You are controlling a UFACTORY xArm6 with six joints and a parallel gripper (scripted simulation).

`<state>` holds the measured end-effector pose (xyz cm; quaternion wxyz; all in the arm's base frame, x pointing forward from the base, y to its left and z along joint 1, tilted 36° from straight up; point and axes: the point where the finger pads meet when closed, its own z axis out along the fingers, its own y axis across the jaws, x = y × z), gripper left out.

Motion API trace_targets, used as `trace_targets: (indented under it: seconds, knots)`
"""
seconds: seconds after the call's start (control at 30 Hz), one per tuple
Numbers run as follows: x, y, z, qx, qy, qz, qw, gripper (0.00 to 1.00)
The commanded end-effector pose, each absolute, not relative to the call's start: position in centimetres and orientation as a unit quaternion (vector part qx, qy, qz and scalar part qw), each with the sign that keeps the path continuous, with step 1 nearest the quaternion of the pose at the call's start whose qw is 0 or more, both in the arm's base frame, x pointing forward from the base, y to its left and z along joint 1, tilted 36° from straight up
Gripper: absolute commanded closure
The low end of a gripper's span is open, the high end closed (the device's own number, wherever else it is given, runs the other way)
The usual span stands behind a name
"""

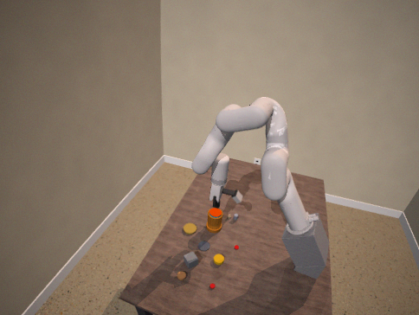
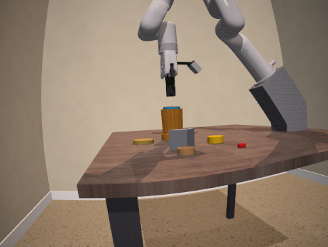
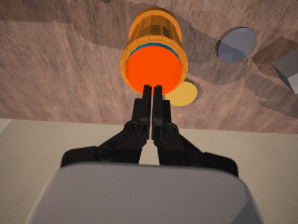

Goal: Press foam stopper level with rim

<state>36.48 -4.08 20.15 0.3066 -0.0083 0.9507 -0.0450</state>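
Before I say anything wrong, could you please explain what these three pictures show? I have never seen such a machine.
It is one white robot arm bolted to a grey base on a wooden table. At its end sits a black two-fingered hand. The fingers are shut and hold nothing.

The first picture looks down from high in the room, the second looks from the side near table height, and the third comes from a camera on the wrist, looking past the fingers.

Under the hand, with a gap between, stands an upright orange jar plugged by an orange foam stopper; in the side picture its top shows a little above the rim.

Around it lie a grey block, yellow discs, a tan disc and two small red pieces.
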Motion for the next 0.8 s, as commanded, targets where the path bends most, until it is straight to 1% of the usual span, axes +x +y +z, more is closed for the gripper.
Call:
trace_targets:
  seconds: [0.0, 0.77]
  knots:
    - [36.5, -4.1, 20.3, -0.008, 0.950, -0.045, 0.308, 1.00]
    - [37.3, -4.2, 19.2, -0.008, 0.950, -0.045, 0.308, 1.00]
